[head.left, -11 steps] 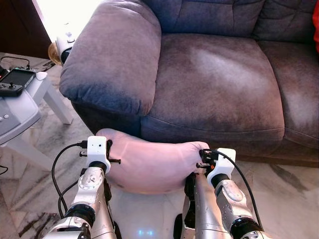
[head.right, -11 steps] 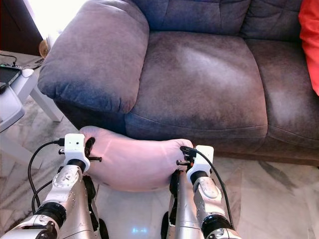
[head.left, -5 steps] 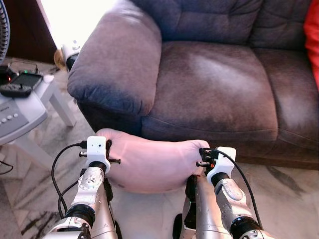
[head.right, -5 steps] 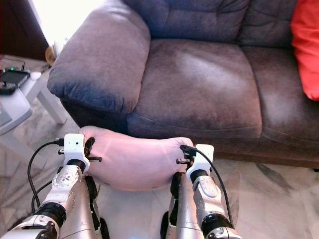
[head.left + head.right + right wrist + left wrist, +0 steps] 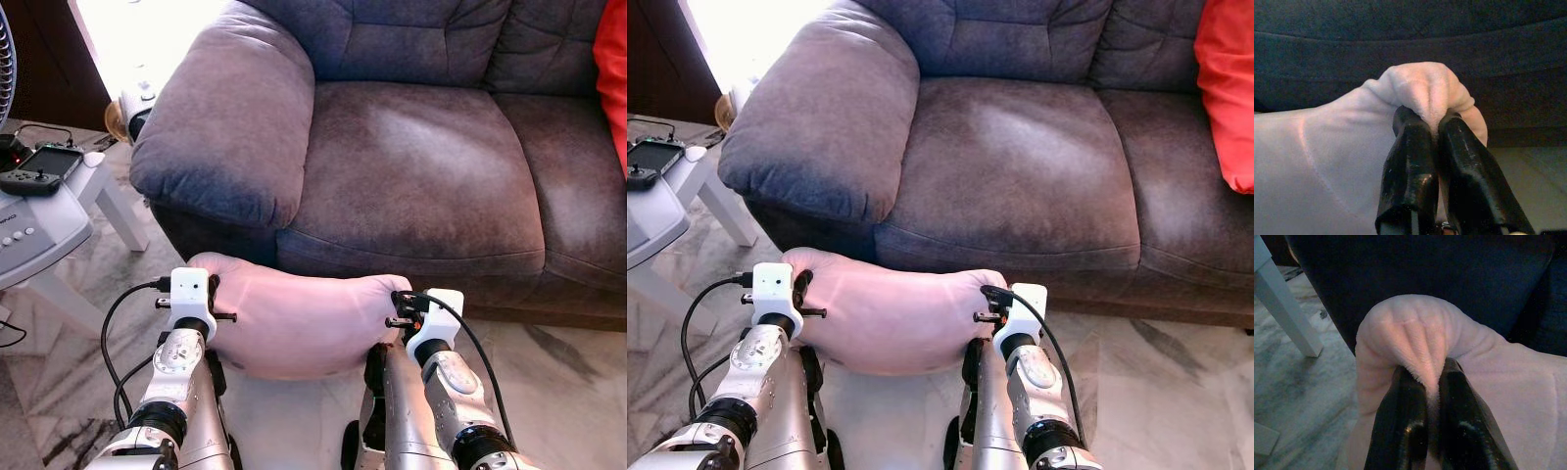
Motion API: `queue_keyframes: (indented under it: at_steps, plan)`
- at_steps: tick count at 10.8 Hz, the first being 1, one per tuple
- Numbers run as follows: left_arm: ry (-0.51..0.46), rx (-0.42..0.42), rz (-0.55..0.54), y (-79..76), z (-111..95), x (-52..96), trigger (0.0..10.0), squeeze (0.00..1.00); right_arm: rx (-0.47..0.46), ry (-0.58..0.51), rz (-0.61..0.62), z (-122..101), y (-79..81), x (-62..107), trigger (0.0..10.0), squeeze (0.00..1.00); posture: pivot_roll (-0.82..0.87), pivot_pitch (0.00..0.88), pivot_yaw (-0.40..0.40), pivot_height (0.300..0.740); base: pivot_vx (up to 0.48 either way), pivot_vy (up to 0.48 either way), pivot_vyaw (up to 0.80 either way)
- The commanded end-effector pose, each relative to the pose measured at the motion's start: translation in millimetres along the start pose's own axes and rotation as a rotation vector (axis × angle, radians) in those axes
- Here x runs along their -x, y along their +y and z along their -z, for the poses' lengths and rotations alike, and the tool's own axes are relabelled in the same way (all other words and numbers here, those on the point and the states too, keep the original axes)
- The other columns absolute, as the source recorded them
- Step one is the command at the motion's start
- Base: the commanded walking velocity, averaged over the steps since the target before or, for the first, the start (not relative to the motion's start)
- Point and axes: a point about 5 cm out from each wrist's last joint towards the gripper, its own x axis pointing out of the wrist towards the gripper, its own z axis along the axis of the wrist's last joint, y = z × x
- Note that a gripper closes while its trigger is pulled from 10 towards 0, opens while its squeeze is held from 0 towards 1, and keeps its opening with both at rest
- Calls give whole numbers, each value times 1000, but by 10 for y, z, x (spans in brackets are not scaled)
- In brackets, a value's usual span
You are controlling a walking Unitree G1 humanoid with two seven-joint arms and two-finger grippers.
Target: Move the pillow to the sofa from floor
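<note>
The pillow (image 5: 299, 323) hangs between the two grippers, off the floor (image 5: 568, 382) and just in front of the sofa (image 5: 421, 157), below the seat cushion's front edge. The left gripper (image 5: 1427, 396) is clenched on one end, a fold of pink fabric squeezed between its fingers (image 5: 1403, 426); the right gripper (image 5: 1432, 132) pinches the opposite end the same way, its fingers (image 5: 1410, 166) tight on a bunched corner.

The step in hand looks like the carry up onto the seat. To do it well, both arms should probably rise together, keeping the pillow level so neither pinch takes the whole load. Each grasp is only on a small fold, so a sudden pull apart could slip the fabric out. The pillow needs to clear the cushion's front edge beyond the fingers before moving forward; then it can be lowered onto the seat and both pinches let go at once.
</note>
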Motion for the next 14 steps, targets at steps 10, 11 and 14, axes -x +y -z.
queue_keyframes:
  at_steps: [10, 11, 14]
  plan:
    - [-63, 18, -104, 208, -111, -14, 10000, 0, -17, -62, 87, -114, -204, 17, 10000, 0, 69, 103, -81, 494, -161, 0, 0]
    - [-61, 20, -105, 206, -111, -16, 10000, 0, -18, -57, 90, -104, -209, 18, 10000, 0, 69, 103, -81, 494, 0, 0, 0]
    - [-59, 24, -103, 191, -108, -18, 10000, 0, -2, -62, 96, -111, -220, 21, 10000, 0, 68, 104, -81, 494, 0, 0, 0]
